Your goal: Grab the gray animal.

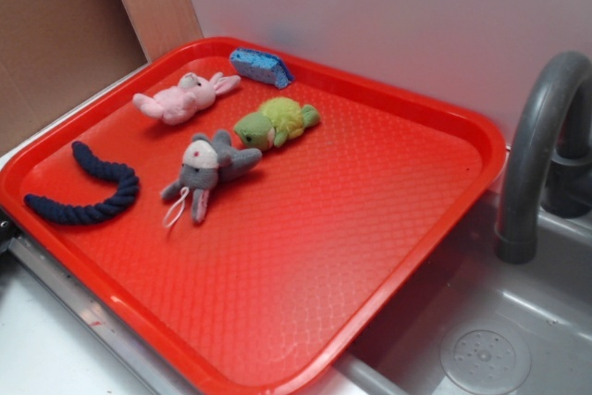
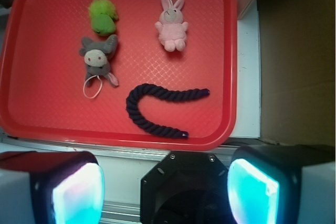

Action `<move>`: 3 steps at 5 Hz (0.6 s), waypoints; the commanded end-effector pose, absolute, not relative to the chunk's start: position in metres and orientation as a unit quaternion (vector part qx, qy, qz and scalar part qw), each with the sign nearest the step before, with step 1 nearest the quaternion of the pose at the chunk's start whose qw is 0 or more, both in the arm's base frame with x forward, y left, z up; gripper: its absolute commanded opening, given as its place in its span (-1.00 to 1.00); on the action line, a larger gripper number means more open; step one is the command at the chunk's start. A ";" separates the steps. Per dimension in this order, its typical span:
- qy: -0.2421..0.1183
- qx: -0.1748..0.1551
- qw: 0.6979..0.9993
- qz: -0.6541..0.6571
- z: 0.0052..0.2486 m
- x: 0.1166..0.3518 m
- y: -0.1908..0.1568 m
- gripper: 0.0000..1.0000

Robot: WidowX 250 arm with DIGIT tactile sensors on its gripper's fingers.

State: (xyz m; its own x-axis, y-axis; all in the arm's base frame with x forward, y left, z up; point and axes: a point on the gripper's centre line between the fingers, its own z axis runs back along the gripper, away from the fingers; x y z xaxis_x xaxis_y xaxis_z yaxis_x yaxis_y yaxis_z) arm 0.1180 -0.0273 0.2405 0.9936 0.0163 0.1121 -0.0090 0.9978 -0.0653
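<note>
Tray (image 1: 416,228), red, beside sink (image 1: 518,339). Gray animal (image 1: 205,171) lying near tray centre, string loop trailing; turtle (image 1: 275,123) touching at its 1 o'clock, bunny (image 1: 183,97) at 11, rope (image 1: 88,193) at 9, sponge (image 1: 261,66) on far rim. Gripper (image 2: 165,184) off tray, jaws wide apart, empty.

One red tray (image 1: 435,219) holds five things: three plush animals, namely one gray animal (image 1: 205,171), one pink bunny (image 1: 183,97) and one green turtle (image 1: 275,122), plus one dark blue rope (image 1: 88,191) and one blue sponge (image 1: 260,66). One gray faucet (image 1: 541,136) stands beside one sink (image 1: 481,353).
</note>
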 end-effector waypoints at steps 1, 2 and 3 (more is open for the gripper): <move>-0.071 -0.047 0.996 0.001 0.238 0.145 -0.063 1.00; -0.062 -0.077 0.995 0.012 0.229 0.171 -0.092 1.00; -0.057 -0.070 0.996 0.005 0.210 0.197 -0.114 1.00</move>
State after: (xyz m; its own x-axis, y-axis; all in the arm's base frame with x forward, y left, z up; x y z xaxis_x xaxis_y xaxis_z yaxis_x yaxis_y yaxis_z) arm 0.1951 -0.1104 0.1943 0.9974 0.0345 0.0636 -0.0266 0.9922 -0.1216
